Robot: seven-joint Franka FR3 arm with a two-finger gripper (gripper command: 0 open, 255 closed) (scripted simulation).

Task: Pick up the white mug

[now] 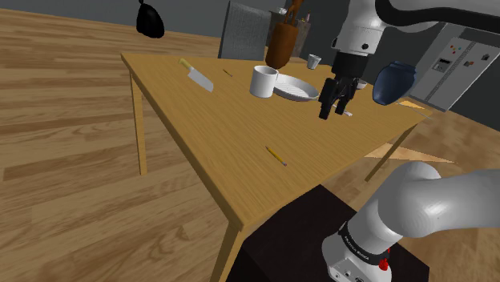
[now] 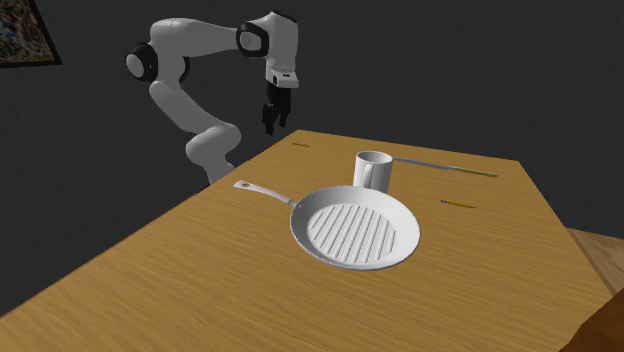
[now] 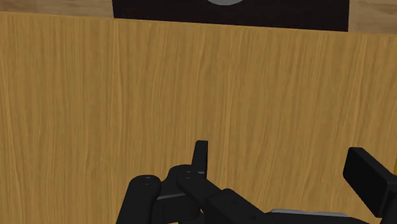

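your gripper (image 1: 335, 102) hangs over the table (image 1: 240, 144) with its jaws spread and empty, and the white mug (image 1: 264, 81) stands upright at about its ten o'clock in the shoulder view, just past the pan (image 1: 295, 88), so you'd likely reach that way.

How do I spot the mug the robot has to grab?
Find the wooden table. On it lies a flat, ribbed white pan, and the mug stands upright beside it. The pan is low and wide; the mug is a tall white cup.
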